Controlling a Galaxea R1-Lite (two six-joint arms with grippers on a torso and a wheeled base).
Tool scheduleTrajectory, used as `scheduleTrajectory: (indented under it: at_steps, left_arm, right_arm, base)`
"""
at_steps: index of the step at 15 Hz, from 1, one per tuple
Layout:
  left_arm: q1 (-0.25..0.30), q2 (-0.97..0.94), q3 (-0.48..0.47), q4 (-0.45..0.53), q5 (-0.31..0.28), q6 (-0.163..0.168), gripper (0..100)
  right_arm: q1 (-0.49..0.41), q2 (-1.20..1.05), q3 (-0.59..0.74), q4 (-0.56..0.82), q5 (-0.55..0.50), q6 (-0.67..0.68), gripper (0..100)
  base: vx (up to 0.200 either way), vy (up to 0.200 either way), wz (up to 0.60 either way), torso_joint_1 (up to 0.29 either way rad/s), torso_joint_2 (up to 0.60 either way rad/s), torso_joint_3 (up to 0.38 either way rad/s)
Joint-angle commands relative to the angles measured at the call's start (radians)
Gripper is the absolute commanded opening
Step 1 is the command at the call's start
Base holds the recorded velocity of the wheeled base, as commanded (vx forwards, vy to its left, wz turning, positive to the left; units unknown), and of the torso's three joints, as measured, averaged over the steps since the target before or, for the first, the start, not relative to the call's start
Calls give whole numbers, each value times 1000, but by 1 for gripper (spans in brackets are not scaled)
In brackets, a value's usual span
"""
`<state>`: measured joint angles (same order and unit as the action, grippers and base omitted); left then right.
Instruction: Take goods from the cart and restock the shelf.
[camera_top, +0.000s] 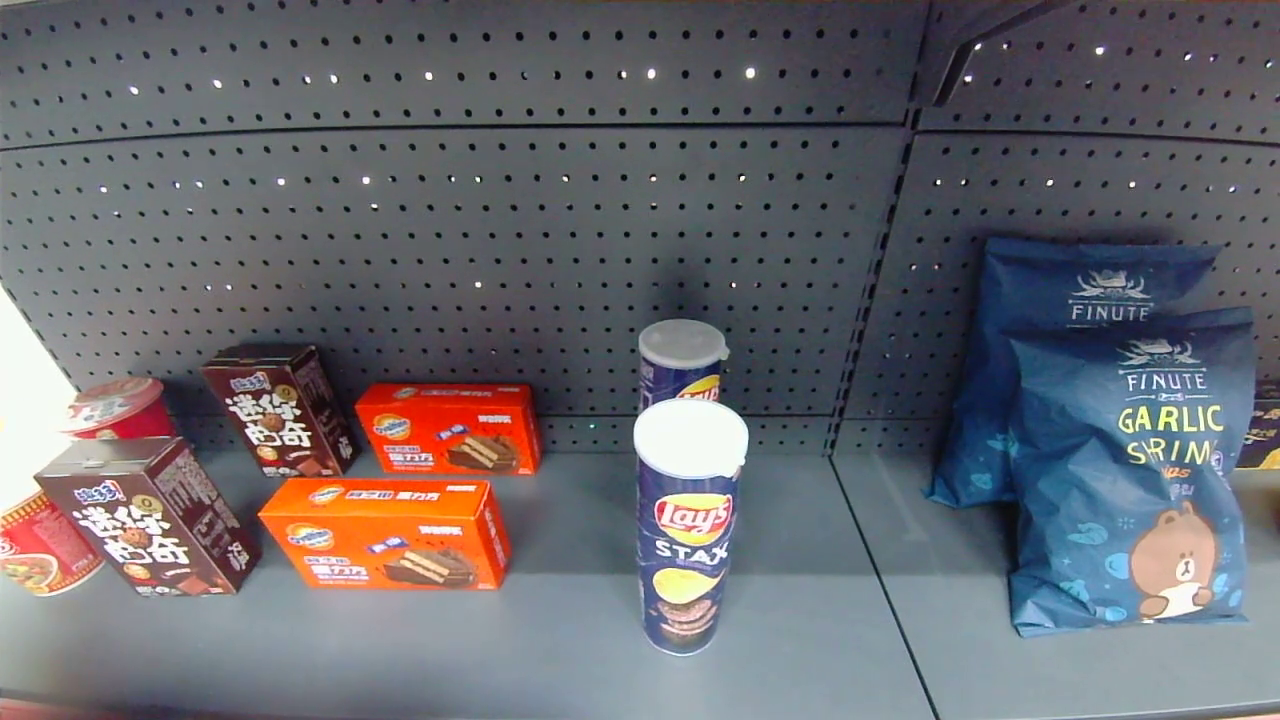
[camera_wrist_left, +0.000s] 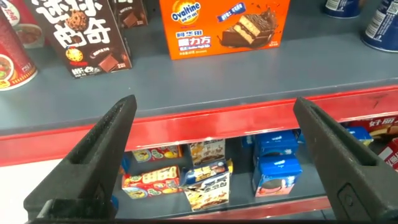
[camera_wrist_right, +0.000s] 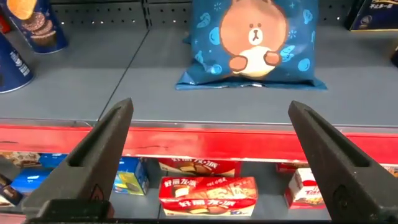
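Grey and backed by dark perforated panels (camera_top: 500, 250), the shelf (camera_top: 560, 650) before us carries its goods in pairs, one behind the other. Near its middle we see a tall blue chip can (camera_top: 688, 530) with a white lid standing upright. Its label shows a red-and-yellow logo above white lettering. A second can (camera_top: 682, 362) stands just behind it, near the panels. To the left lie the front orange box (camera_top: 388, 533) and the rear orange box (camera_top: 450, 428), each printed with a round logo and a picture of layered cake. Farther left stand the front brown box (camera_top: 150, 515) and the rear brown box (camera_top: 280, 408), both marked with large white characters and cookie pictures. Beside them, at the shelf's left end, are two red cups (camera_top: 115, 408). On the right section, well apart from the cans, the front blue bag (camera_top: 1130, 470) bears yellow lettering and a cartoon brown bear. The rear blue bag (camera_top: 1060, 290) leans behind it with a pale crest. The left gripper (camera_wrist_left: 211, 162) hangs before the shelf's red front edge (camera_wrist_left: 249, 115), facing the brown and orange boxes, its fingers spread wide and holding nothing. The right gripper (camera_wrist_right: 208, 162) hangs before the bear bag, fingers equally wide and empty. Below the red edge we make out a lower shelf with small blue boxes (camera_wrist_left: 277, 171) and a red-and-white box (camera_wrist_right: 208, 193).
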<state>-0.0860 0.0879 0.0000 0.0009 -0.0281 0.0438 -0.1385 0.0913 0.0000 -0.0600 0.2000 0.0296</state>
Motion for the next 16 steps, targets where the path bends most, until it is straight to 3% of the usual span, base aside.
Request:
scheduleTrajectory:
  at_steps: [1, 16]
  left_arm:
    - [0, 3, 0, 1, 0, -1, 100]
    - [0, 3, 0, 1, -1, 1, 100]
  right_arm:
    - [-1, 5, 0, 0, 1, -2, 100]
    - [-1, 4, 0, 0, 1, -17, 100]
  base:
    - [-200, 0, 0, 2, 2, 7]
    - [-13, 13, 0, 1, 0, 0]
